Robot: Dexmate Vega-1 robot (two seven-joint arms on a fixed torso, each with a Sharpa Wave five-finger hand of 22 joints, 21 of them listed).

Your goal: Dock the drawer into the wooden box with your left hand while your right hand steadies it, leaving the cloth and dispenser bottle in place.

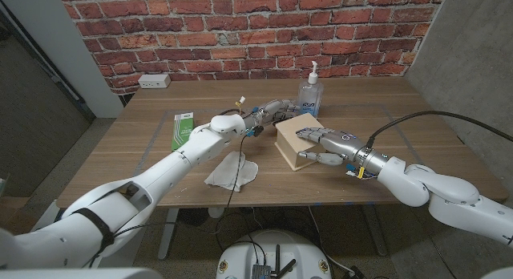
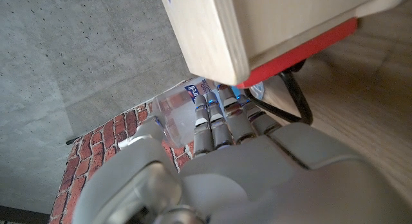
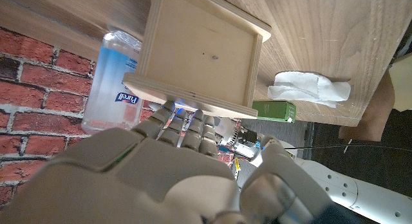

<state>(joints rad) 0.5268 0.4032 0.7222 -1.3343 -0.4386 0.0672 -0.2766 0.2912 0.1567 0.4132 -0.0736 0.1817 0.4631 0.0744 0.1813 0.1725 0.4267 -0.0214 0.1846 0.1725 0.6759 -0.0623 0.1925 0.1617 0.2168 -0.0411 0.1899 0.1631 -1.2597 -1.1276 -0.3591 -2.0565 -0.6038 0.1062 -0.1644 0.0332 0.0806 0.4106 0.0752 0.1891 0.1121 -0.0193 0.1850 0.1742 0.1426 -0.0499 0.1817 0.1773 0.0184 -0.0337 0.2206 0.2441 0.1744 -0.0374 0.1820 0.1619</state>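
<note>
The pale wooden box [image 1: 292,143] stands mid-table. In the left wrist view the box [image 2: 270,31] shows a red drawer edge [image 2: 302,51] along one side. My left hand [image 1: 268,113] reaches to the box's far left corner with its fingers [image 2: 222,121] stretched toward it and nothing held. My right hand [image 1: 322,143] lies over the box's right part, fingers out across the top, thumb by the near face. The clear dispenser bottle [image 1: 311,95] stands upright just behind the box. The white cloth [image 1: 232,171] lies crumpled to the box's near left.
A green packet [image 1: 183,127] lies on the table's left part, and a white power strip [image 1: 154,81] sits at the back edge by the brick wall. A black cable runs from my right forearm off to the right.
</note>
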